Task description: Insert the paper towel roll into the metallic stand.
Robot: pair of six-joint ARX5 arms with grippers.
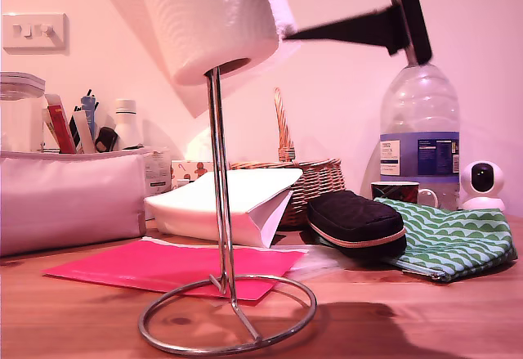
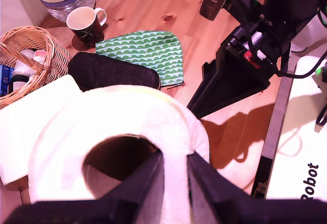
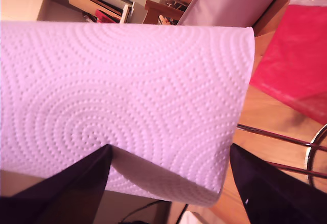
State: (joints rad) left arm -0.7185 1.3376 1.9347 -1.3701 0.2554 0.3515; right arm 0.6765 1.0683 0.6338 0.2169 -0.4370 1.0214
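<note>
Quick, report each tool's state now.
My first gripper: shut on the paper towel roll, pinching its wall.
My second gripper: open, straddling the roll.

1 roll (image 1: 208, 15), 1 stand (image 1: 222, 236), 1 basket (image 1: 306, 181), 1 white bag (image 1: 225, 204), 1 black pouch (image 1: 357, 222), 1 green pouch (image 1: 453, 240), 1 mug (image 1: 400, 191), 1 bottle (image 1: 419, 134), 1 pink folder (image 1: 163, 267), 2 grippers (image 2: 175, 183) (image 3: 168, 183).
</note>
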